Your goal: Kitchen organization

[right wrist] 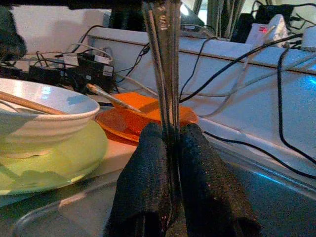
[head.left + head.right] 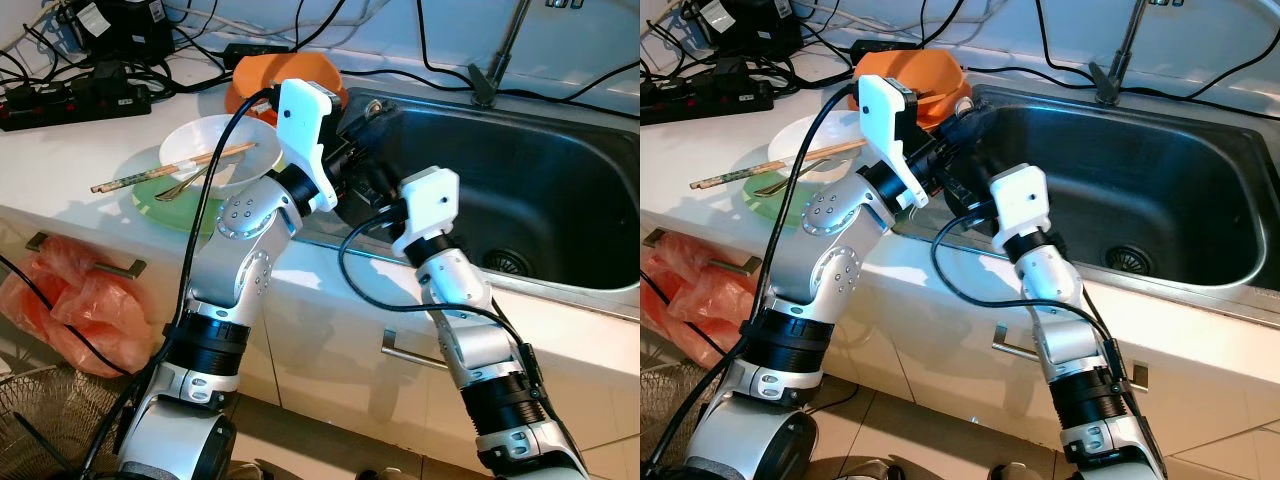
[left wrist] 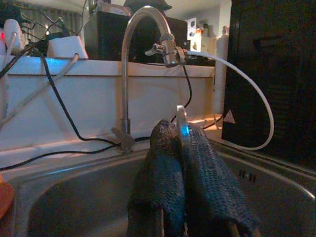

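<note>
Both grippers clenched on one metal utensil (image 1: 165, 59) over the sink's (image 2: 560, 180) left edge: right gripper (image 1: 170, 148) mid-handle, left gripper (image 3: 180, 148) near its tip. Risk: both pulling, it twists loose and clatters into the basin.

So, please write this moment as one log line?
left gripper: shut on thin metal utensil | right gripper: shut on metal cutlery handles | above steel sink
</note>
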Controlling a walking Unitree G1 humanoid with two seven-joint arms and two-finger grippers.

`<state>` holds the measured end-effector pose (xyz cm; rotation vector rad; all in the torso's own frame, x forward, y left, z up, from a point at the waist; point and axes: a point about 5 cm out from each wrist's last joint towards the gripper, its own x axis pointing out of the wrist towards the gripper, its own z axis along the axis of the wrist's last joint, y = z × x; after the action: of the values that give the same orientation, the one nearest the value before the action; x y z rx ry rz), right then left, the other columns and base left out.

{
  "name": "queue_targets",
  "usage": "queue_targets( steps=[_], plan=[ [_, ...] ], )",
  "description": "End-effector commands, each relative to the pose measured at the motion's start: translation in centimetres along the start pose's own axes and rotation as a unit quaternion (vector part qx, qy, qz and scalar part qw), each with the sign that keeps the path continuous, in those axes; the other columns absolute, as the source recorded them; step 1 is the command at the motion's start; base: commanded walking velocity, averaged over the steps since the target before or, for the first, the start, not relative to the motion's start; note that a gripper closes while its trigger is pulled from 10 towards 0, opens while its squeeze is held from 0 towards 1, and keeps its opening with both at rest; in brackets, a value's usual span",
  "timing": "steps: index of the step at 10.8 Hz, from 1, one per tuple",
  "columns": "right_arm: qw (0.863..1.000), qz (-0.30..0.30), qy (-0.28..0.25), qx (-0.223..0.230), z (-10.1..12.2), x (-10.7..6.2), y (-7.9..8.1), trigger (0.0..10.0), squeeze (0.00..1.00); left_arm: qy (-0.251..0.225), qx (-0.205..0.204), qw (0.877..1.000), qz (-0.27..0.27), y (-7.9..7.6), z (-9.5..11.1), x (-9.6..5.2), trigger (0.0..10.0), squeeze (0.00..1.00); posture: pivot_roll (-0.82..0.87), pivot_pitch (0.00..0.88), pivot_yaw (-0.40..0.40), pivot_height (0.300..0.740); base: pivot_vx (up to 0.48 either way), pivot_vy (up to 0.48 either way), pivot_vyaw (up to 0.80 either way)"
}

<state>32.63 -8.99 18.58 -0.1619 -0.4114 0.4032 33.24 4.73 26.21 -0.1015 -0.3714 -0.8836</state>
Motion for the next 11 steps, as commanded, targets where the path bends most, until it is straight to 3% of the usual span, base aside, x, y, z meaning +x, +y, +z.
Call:
queue_targets(
  steps=[1, 9, 10, 11],
  plan=[
    [1.000, 0.001, -0.002, 0.006, 0.1, 0.0, 0.1, 0.0, 0.00, -0.008, 0.006, 1.000, -0.012, -0.4, 0.4, 0.2, 10.0, 0.00, -0.01, 0.060, 0.028, 0.740, 0.000, 0.000, 0.00],
    [1.000, -0.001, 0.000, 0.007, -0.1, -0.1, 0.1, 0.0, 0.00, 0.013, 0.026, 1.000, -0.005, -0.5, -0.6, 0.2, 10.0, 0.00, -0.01, 0.048, 0.030, 0.740, 0.000, 0.000, 0.00],
    [1.000, -0.002, 0.001, 0.007, -0.1, -0.1, 0.0, 0.0, 0.00, 0.016, 0.024, 1.000, -0.001, -0.4, -0.7, 0.1, 10.0, 1.00, -0.01, 0.052, 0.028, 0.740, 0.000, 0.000, 0.00],
    [1.000, -0.005, 0.003, 0.007, -0.2, -0.2, -0.1, 0.0, 0.00, 0.018, 0.020, 1.000, 0.003, -0.4, -0.9, 0.1, 10.0, 1.00, -0.01, 0.055, 0.025, 0.740, 0.000, 0.000, 0.00]
  ],
)
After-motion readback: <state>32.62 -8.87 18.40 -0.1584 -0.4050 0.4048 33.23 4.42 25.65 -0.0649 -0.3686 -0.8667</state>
